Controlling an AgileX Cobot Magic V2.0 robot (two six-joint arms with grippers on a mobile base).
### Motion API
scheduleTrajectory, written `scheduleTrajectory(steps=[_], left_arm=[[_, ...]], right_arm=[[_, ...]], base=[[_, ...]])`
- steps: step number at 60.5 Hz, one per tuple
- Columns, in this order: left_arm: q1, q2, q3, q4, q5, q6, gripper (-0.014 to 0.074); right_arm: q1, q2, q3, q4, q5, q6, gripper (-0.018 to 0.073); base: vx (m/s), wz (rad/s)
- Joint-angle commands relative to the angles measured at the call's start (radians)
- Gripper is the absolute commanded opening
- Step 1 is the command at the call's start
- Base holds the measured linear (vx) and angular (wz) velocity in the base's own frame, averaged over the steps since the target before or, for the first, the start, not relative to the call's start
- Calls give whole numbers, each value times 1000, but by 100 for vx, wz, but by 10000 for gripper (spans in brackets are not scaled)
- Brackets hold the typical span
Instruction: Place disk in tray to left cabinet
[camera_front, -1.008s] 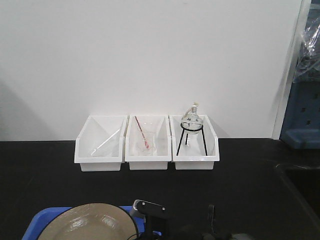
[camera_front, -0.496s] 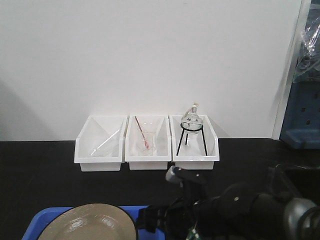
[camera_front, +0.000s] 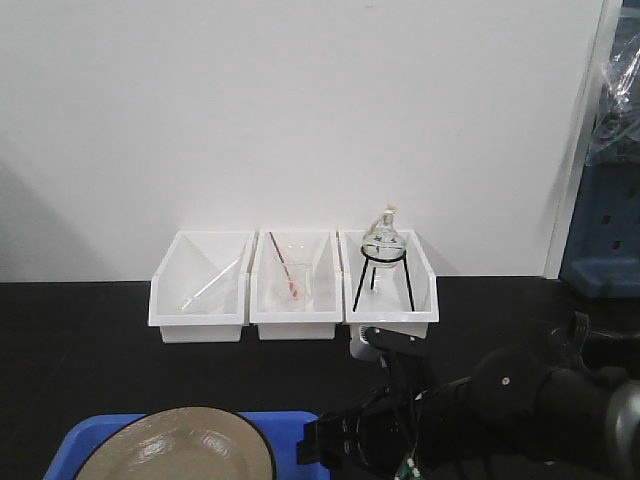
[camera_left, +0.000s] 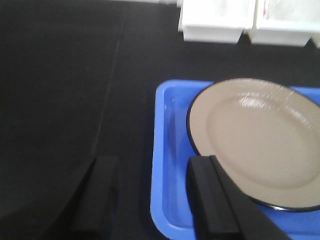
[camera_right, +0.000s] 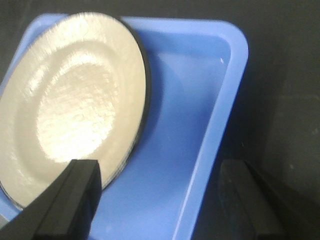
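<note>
The right arm (camera_front: 510, 395) has risen beside the tray (camera_front: 288, 421).

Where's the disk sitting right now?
The disk rests in the blue tray at the bottom left of the front view, on the black counter in front of the three white bins.

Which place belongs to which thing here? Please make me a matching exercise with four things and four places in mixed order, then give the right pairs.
Things
1. disk
2. tray
3. round flask
4. beaker

Places
A. on a black stand in the right white bin
B. inside the tray
C. in the middle white bin
D. on the black table

Pairs: 1-B, 2-D, 3-A, 4-C
</note>
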Motion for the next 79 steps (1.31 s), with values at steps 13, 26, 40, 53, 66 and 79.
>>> scheduleTrajectory(steps=[13, 26, 40, 53, 66, 79], left_arm=[[-5, 420, -245, -8, 64, 1, 491], [-5, 714, -408, -8, 90, 87, 491], [-5, 956, -529, -36, 88, 127, 491], [-5, 1091, -581, -139, 79, 242, 491], [-5, 1166, -579, -166, 53, 272, 491], [-5, 1187, -579, -250, 73, 301, 491]], right_arm=[[-4, -29, -28, -137, 4, 151, 540], [-4, 14, -28, -127, 23, 156, 540], [-4, 29, -28, -130, 5, 156, 540], [-4, 29, -40, -130, 8, 163, 540], [-4, 37, -55, -134, 35, 208, 540], [-4, 117, -157, -143, 103, 211, 540]], base=[[0, 0], [0, 0], [0, 0], [0, 0], [0, 0], [0, 0]])
